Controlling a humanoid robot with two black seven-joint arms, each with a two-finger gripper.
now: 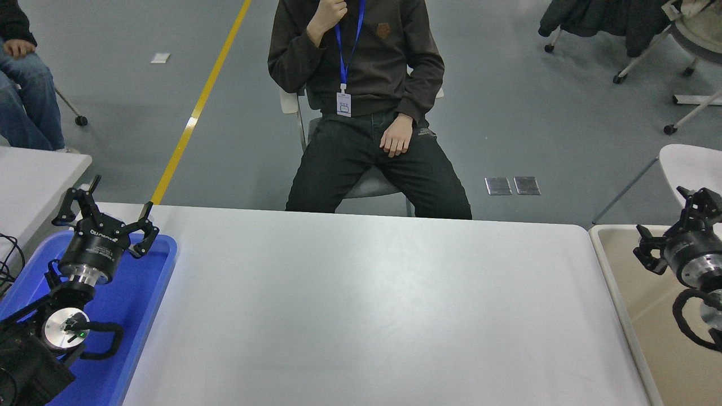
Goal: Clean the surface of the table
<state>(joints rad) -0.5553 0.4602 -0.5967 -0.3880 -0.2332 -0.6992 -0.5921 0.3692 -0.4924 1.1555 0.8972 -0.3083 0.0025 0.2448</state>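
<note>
Right black gripper (671, 225), in the head view, hangs at the picture's right edge over a beige plastic bin (620, 293), its fingers spread apart with nothing between them. To its left, beginning just past the bin's near wall, lies the large matte white table surface (361, 304), stretching well away toward the left black gripper (107, 211), which is parked, fingers likewise splayed and empty, above a blue plastic tray (152, 316). No cloth, sponge or litter shows anywhere on the tabletop, so by my judgement the clearing looks finished or nearly so; whether any wiping remains cannot be told. Beyond the far edge, a person in a dark sweatshirt (361, 56) sits on a chair.
</note>
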